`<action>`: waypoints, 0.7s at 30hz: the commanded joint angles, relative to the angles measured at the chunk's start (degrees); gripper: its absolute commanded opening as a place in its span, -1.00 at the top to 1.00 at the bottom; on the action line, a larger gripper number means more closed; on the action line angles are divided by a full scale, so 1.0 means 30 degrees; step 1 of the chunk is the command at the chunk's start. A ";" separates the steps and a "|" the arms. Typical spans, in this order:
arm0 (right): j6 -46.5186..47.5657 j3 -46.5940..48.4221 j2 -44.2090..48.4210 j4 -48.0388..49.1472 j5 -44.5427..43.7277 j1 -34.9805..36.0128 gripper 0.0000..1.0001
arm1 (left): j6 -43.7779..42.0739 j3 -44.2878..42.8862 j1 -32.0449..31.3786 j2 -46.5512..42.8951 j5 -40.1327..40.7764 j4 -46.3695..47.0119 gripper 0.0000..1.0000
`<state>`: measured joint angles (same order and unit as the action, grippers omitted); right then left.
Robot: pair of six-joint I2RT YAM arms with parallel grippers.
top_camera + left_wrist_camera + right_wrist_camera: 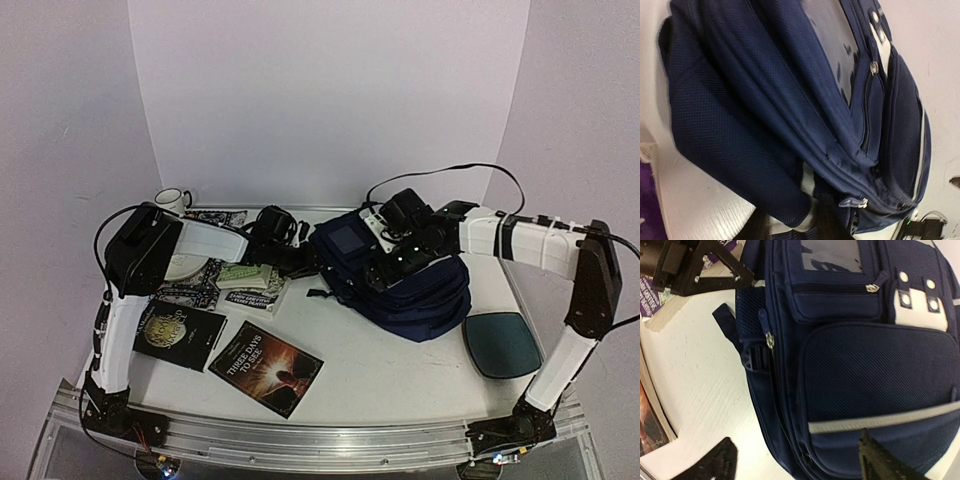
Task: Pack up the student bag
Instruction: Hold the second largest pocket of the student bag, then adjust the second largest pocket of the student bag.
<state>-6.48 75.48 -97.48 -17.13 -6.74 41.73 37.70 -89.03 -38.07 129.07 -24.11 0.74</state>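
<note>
Student bag [430,300]: navy, lying flat at centre-right of the table [400,385], front pocket side up.
Bag markings: white patch [917,295] with 4 round studs, a grey stripe across the lower pocket, and no brand name that can be read.
Readable title: "THREE DAYS TO SEE" on the dark book [266,368] at the front left.
Other covers: black book with a gold round emblem [180,333], and a purple-edged book [255,290]; the print on the first is too small to read, on the second "GRIFFITHS" can be read.
Right gripper [795,436]: jaws wide apart over the bag's lower corner, holding nothing.
Left gripper [300,262]: at the bag's left edge; I cannot tell how its jaws stand.
Around: white mug [172,201] at the back left, a teal oval pad [502,343] just right of the bag.
In the way: the right arm covers the bag's top in the overhead view.
</note>
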 commanded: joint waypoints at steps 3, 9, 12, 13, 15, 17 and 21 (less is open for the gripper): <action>0.1479 0.2578 -0.2861 0.0369 0.0020 0.0567 -0.35 | 0.0981 0.0315 -0.0217 -0.0522 -0.1186 0.2470 0.99; 0.2699 0.4452 -0.5041 0.0494 -0.0517 0.0989 -0.02 | 0.0840 0.1680 -0.0811 -0.2051 -0.1284 0.2809 1.00; 0.3238 0.5109 -0.5810 0.0604 -0.0791 0.1187 0.14 | 0.0753 0.2234 -0.1050 -0.2830 -0.1221 0.2828 1.00; 0.3442 0.5275 -0.6054 0.0628 -0.0917 0.1232 0.21 | 0.0738 0.2385 -0.1103 -0.3024 -0.1163 0.2847 1.00; 0.3802 0.5558 -0.6491 0.0717 -0.1171 0.1292 0.31 | 0.0725 0.2668 -0.1182 -0.3463 -0.1104 0.2874 1.00; 0.4146 0.5735 -0.6947 0.0756 -0.1093 0.1323 0.38 | 0.0724 0.2846 -0.1289 -0.3760 -0.1088 0.2903 1.00; 0.4440 0.5653 -0.7267 0.0840 -0.0390 0.1316 0.44 | 0.0647 0.2967 -0.1400 -0.4078 -0.1016 0.2917 1.00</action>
<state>4.24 90.85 -117.79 -13.44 -8.38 45.43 40.41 -79.92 -41.82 122.34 -25.41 5.95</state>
